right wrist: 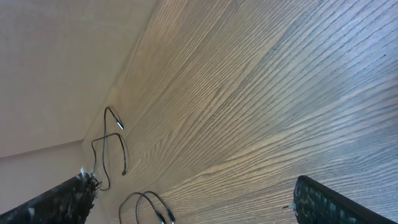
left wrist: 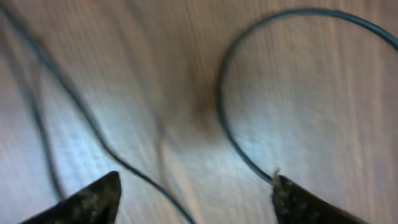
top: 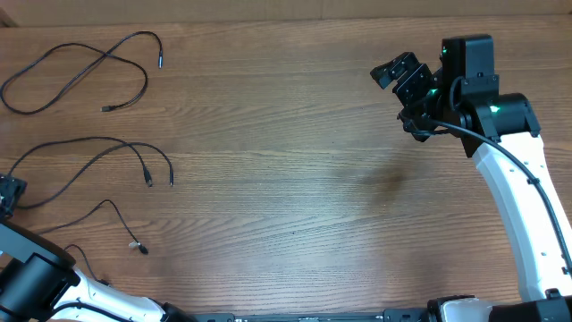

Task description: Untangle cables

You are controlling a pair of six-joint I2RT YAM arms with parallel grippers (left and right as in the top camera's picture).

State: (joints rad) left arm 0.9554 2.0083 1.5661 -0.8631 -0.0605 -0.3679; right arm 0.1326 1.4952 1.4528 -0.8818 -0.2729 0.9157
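Observation:
Three thin black cables lie apart on the left of the wooden table: one looped at the far left, one arched in the middle left with two plug ends, and one short one near the front left. My left gripper is at the table's left edge, by the left bend of the middle cable. Its wrist view is blurred; the jaws are open, low over a curved cable and a second strand. My right gripper is open and empty, raised at the far right. Its wrist view shows open jaws and two distant cables.
The wooden table ends at a pale wall along the far edge. The right arm's white link runs down the right side, and the left arm's base sits at the front left corner.

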